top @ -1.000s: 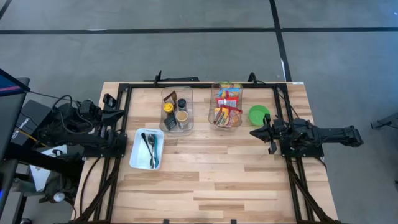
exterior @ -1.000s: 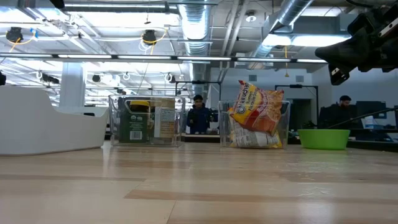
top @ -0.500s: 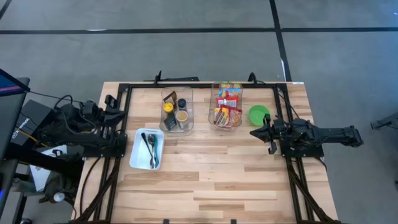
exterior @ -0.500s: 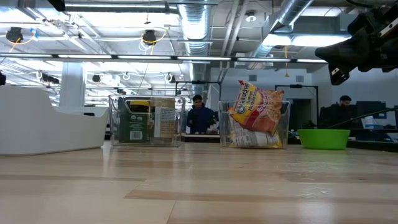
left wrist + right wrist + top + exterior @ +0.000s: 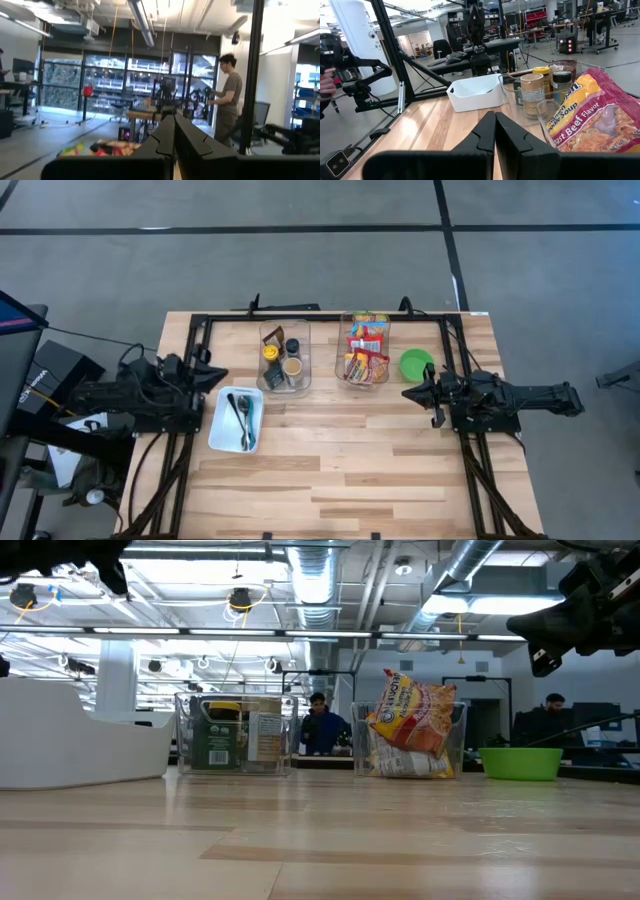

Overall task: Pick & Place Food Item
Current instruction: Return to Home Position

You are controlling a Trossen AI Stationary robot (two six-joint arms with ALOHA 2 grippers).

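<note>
Several bright food packets (image 5: pixel 364 352) stand in a clear bin (image 5: pixel 345 370) at the table's far middle. The front one is an orange-and-yellow soup packet (image 5: pixel 412 718) that leans on the bin's wall (image 5: pixel 592 120). My right gripper (image 5: pixel 408 393) is shut and empty, hovering level to the right of this bin, next to a green bowl (image 5: pixel 416 364). My left gripper (image 5: pixel 218 373) is also shut and empty, above the table's left edge beside the white tray (image 5: pixel 222 442). In the left wrist view the left gripper's shut fingers (image 5: pixel 175 131) point out over the table into the room, with the packets low at the left (image 5: pixel 102 147).
A second clear bin (image 5: pixel 303 358) holds jars and bottles (image 5: pixel 291 366). The white tray holds dark utensils (image 5: pixel 242 420). A black frame (image 5: pixel 320 317) runs round the table's far part. Bare wood (image 5: pixel 350 470) covers the near half. People stand in the room behind (image 5: pixel 320 725).
My left arm has come down and reached toward the table's right. Its shut gripper now stands over the table's left edge by the white tray and shows in the low view's upper left corner. The right arm has kept still.
</note>
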